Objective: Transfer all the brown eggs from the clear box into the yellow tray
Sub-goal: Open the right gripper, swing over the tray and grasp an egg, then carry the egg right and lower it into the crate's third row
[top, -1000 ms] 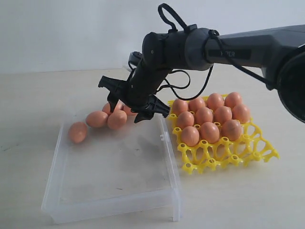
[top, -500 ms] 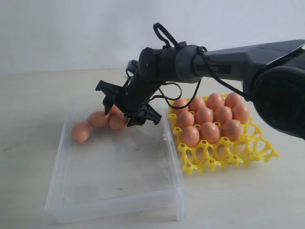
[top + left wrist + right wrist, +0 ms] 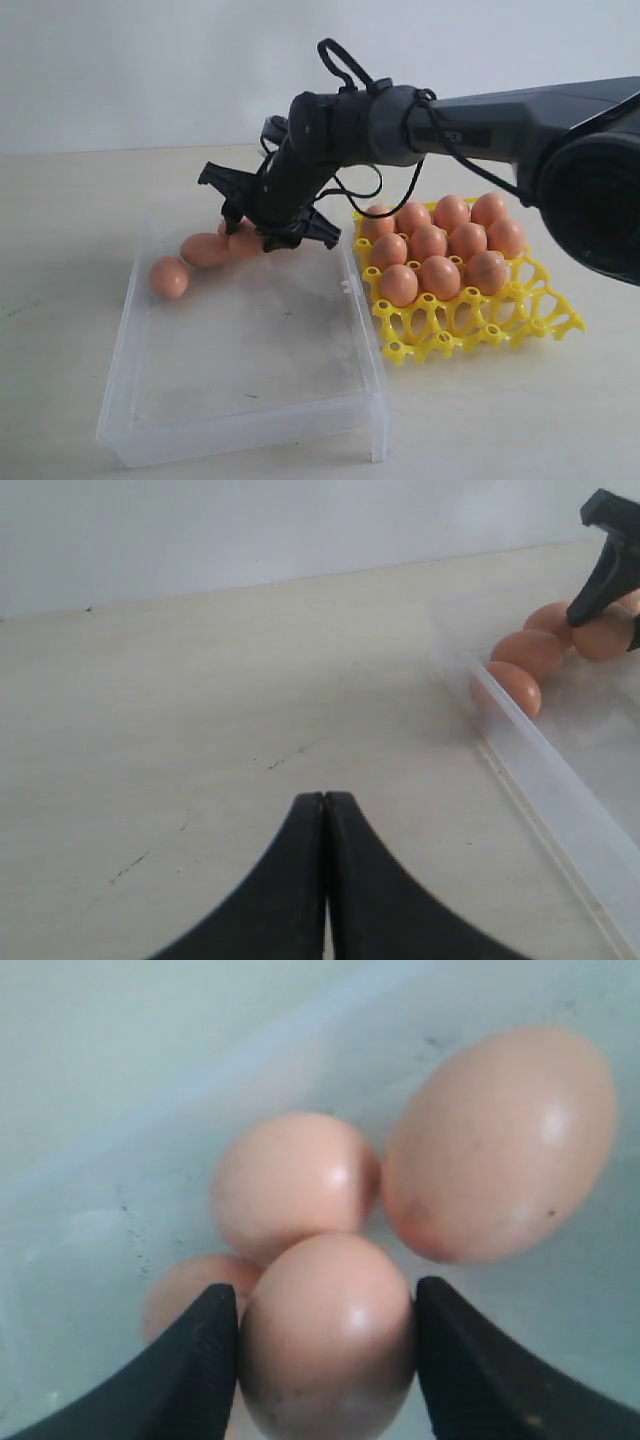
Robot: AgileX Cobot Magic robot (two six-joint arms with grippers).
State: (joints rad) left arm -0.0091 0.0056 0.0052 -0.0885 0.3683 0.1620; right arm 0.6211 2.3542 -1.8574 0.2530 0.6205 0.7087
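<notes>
lowered right fingers (image 3: 195,1370) flank an egg (image 3: 328,1330), per wrist view only.

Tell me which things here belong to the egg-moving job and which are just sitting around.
Job: orange-brown oval eggs, shallow clear plastic box, bright yellow lattice egg tray, right gripper straddling one egg.
Not in use: shut left gripper, pale table.
</notes>
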